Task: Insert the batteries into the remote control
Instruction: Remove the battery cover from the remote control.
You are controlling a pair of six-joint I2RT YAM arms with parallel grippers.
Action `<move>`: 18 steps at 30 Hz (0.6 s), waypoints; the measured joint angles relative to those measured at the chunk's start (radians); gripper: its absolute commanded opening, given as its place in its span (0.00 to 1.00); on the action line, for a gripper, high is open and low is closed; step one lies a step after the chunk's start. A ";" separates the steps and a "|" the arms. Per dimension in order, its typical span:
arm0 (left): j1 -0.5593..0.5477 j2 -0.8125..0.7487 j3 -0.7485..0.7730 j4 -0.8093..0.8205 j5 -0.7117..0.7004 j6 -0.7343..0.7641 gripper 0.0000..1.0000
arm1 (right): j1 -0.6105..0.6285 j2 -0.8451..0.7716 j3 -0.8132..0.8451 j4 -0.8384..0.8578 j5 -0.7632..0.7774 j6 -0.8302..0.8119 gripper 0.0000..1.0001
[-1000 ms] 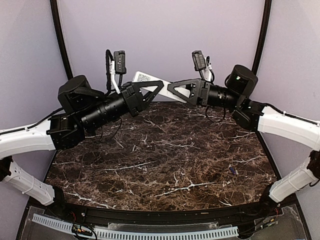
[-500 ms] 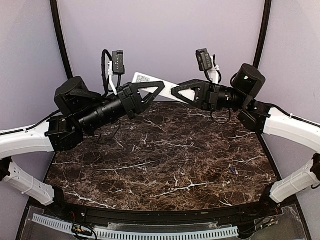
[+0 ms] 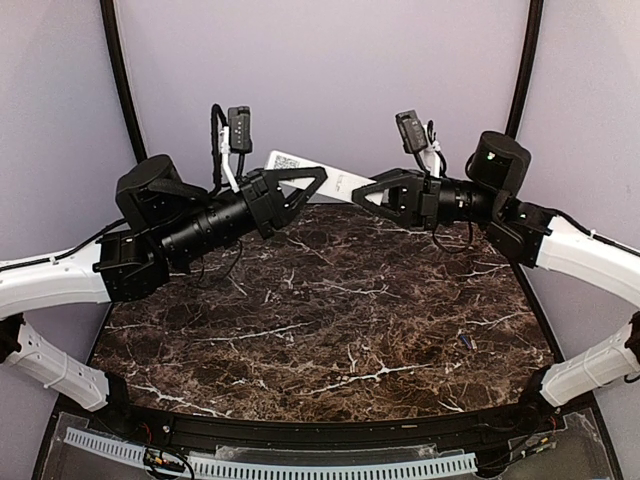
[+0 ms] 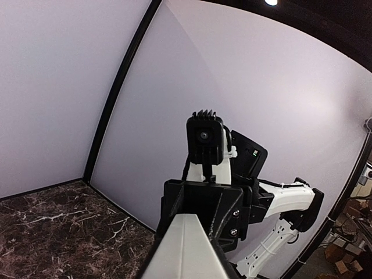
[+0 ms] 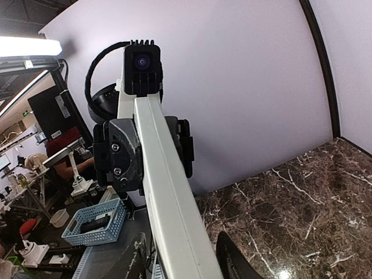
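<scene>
Easing back toward three o'clock, the right tool [image 3: 368, 190] now sits nearer the tip of the remote control [image 3: 343, 180]. At eleven o'clock the left tool [image 3: 315, 176] is clenched on the remote, holding it aloft above the counter [image 3: 320, 320], presumably to steady it for its partner. The right tool is loose, not clamped. One battery [image 3: 465, 342] lies at four o'clock.

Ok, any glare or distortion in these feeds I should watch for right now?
Right wrist: a bright ceiling light flares at top left, and a small glare spot sits on the marble table at the bottom edge. Left wrist: strong wide-angle bending, and the remote control looms very close. Top external: even light, sharp.
</scene>
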 measured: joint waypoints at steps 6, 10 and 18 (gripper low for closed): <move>0.006 0.000 -0.006 0.022 -0.043 -0.038 0.00 | -0.006 -0.001 0.006 -0.041 0.024 0.009 0.62; 0.007 0.000 -0.017 0.034 -0.070 -0.060 0.00 | -0.009 -0.009 0.015 -0.080 0.034 0.007 0.71; 0.013 0.000 -0.019 0.034 -0.076 -0.064 0.00 | -0.055 -0.087 0.018 -0.188 0.052 0.001 0.71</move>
